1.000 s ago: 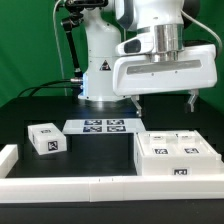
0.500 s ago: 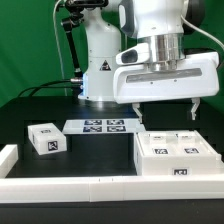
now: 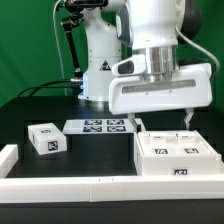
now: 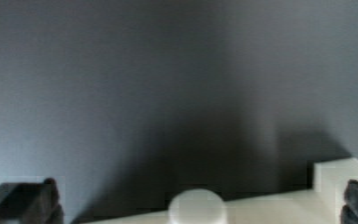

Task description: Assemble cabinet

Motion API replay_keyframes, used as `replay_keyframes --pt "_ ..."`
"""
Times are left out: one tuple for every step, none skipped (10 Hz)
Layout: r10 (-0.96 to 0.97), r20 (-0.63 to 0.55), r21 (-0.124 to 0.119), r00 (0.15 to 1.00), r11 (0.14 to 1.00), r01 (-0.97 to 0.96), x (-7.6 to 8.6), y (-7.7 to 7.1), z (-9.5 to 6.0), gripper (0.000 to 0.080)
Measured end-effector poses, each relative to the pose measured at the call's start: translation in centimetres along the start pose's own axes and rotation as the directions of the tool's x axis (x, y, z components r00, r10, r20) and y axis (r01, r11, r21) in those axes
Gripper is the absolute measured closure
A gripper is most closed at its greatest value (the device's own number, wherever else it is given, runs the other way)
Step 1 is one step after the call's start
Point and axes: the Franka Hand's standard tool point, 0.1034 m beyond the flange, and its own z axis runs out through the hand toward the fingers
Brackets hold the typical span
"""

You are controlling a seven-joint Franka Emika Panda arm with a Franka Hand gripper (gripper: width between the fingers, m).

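The cabinet box (image 3: 175,157) sits on the black table (image 3: 40,105) at the exterior view's right, close to the front. It is a big white box with black-and-white square tags on top. It could hold things, but its top looks flat and shut from here. I cannot see inside it, and I see nothing lying in it. A small white block (image 3: 45,138), with tags too, lies well apart from it at the exterior view's left. Between the two, a bit farther back, lies the marker board (image 3: 100,126). A white rail (image 3: 70,184) runs along the front of the table. My gripper (image 3: 162,123) hangs just above the back edge of the cabinet box. My fingers (image 3: 137,122) are spread wide and hold nothing. In the wrist view I see mostly bare table between them, plus a white corner and a small round white thing (image 4: 197,207) I cannot name. I think I am reaching for the big box, to move it. Next I need to go lower, put both open fingers behind the big box, and push.
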Motion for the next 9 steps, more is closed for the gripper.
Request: replay_keyframes --pt "-0.011 0.001 -0.001 1.0 1.0 0.011 0.3 0.3 0.5 0.0003" --pt "-0.015 0.004 -0.001 1.0 1.0 0.015 0.6 0.4 1.0 0.0003" --pt "-0.014 0.005 0.0 1.0 1.0 0.014 0.8 0.4 1.4 0.0003" --pt "-0.018 0.007 0.0 1.0 1.0 0.018 0.8 0.3 1.5 0.0003" --pt "-0.021 0.007 0.0 1.0 1.0 0.021 0.8 0.3 1.5 0.0003" --pt "-0.022 0.007 0.0 1.0 1.0 0.022 0.8 0.3 1.5 0.0003" --pt "-0.023 0.008 0.0 1.0 1.0 0.023 0.8 0.3 1.5 0.0003" --pt "-0.023 0.008 0.0 1.0 1.0 0.023 0.8 0.3 1.5 0.0003" --pt "-0.024 0.008 0.0 1.0 1.0 0.024 0.8 0.3 1.5 0.0003"
